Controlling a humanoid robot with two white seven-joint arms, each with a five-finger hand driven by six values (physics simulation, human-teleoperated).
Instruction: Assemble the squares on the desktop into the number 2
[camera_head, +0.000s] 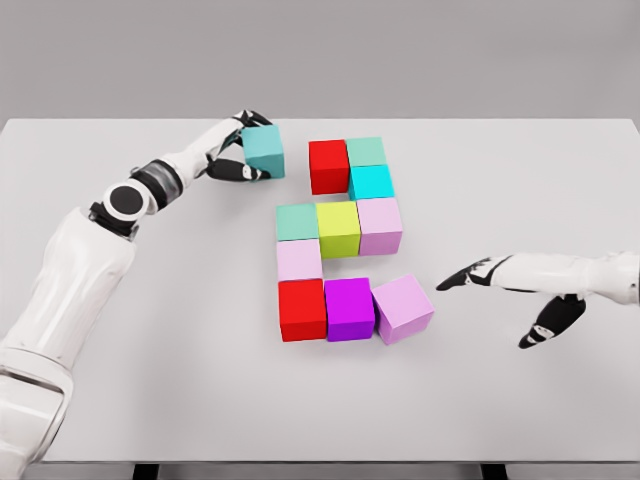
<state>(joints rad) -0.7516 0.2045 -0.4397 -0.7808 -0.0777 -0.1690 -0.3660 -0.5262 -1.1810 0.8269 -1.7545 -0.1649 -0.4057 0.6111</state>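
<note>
Coloured cubes lie on the white table. The top row has a red cube and a green cube, with a cyan cube below. The middle row runs green, yellow-green, pale pink. Under it sit a pink cube, then red, magenta and a tilted lilac cube. My left hand is shut on a teal cube left of the top row. My right hand hovers open just right of the lilac cube.
The table's far edge runs behind the cubes. Bare tabletop stretches along the front and at the right, past my right hand.
</note>
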